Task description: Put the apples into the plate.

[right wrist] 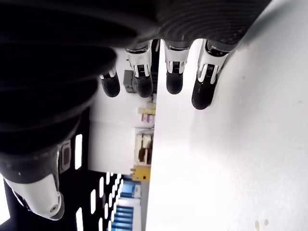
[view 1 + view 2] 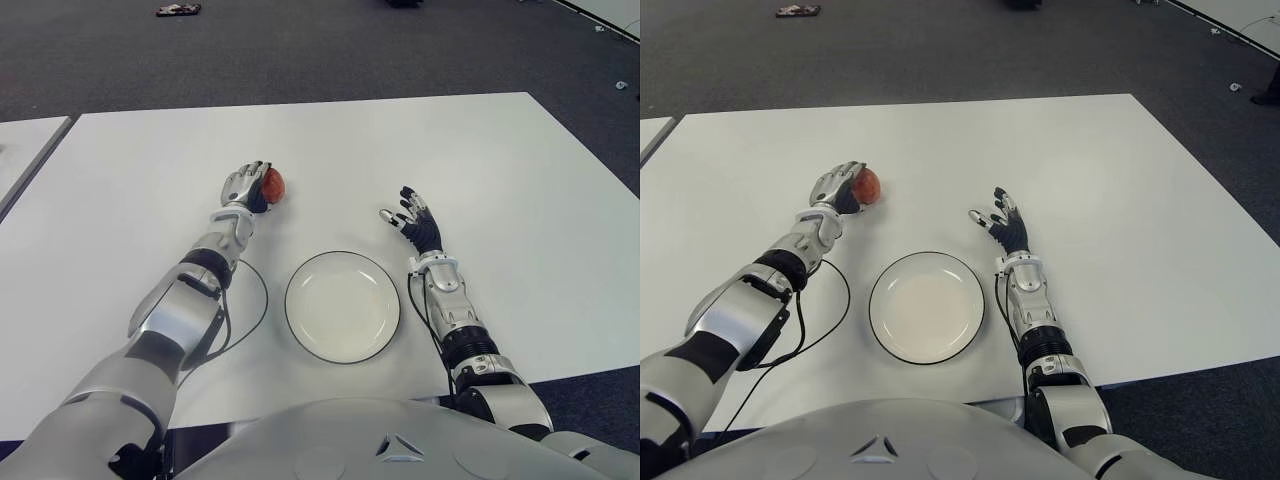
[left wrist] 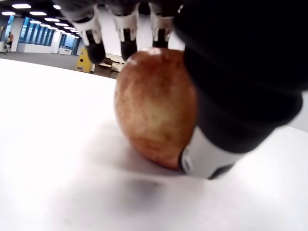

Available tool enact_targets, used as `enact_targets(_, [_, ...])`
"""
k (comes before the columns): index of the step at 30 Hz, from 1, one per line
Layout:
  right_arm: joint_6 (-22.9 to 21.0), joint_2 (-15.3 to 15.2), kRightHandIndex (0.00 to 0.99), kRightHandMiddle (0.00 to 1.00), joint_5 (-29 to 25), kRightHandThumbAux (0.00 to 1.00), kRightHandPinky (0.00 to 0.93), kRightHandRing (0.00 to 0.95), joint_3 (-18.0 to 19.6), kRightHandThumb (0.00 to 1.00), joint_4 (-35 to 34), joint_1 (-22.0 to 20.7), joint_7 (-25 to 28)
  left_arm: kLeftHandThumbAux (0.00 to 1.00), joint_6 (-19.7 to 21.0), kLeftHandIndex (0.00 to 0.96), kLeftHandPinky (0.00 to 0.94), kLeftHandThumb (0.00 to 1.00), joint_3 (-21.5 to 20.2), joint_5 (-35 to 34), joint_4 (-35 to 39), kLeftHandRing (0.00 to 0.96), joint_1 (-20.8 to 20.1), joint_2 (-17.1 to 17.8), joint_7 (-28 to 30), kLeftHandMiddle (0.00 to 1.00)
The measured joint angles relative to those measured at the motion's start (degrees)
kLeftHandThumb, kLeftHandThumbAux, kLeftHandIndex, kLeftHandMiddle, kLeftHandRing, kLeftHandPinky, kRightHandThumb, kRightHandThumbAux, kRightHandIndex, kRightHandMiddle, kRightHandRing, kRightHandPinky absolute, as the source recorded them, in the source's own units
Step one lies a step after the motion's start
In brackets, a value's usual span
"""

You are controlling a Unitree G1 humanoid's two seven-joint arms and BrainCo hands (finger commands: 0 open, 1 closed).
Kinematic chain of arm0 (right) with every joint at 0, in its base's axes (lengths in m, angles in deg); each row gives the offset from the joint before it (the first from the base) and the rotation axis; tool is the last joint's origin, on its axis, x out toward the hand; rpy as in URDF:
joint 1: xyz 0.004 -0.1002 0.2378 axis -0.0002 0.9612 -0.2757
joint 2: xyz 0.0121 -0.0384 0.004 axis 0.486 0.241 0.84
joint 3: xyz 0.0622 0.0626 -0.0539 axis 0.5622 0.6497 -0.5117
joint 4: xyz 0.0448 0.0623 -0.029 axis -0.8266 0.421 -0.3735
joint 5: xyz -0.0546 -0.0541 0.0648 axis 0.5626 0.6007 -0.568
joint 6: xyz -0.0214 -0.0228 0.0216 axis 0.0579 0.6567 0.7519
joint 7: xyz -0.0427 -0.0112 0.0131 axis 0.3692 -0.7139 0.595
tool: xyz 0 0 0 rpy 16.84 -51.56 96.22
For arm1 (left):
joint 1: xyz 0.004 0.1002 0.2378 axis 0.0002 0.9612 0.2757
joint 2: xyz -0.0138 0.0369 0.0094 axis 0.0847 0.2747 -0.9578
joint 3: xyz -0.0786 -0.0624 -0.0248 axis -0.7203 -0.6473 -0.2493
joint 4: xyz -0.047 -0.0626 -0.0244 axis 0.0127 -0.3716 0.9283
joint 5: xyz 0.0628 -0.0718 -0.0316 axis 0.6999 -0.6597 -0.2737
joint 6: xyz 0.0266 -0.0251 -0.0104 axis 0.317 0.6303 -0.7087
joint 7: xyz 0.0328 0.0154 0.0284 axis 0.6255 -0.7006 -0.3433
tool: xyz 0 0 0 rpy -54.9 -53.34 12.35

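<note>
Fingers of your left hand [image 2: 245, 187] are spread open at the red apple [image 2: 273, 184], thumb pressed against its side, and the fruit sits on the white table [image 2: 480, 170] beyond the plate's far left. You see the white plate [image 2: 343, 306] with its dark rim lying empty between the two forearms. Your right hand [image 2: 412, 220] shows just past the plate's right edge, fingers spread, holding nothing.

one apple [image 2: 273, 184], one plate [image 2: 343, 306], two hands
</note>
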Motion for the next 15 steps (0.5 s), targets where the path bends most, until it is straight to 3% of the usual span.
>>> enact_targets(15, [-0.02,0.56,0.000,0.000,0.17,0.668,0.052,0.012,-0.13,0.143,-0.23,0.11,-0.24,0.153,-0.04,0.000,0.028,0.241,0.98,0.13,-1.15,0.000,-0.79,-0.55,1.14,0.000])
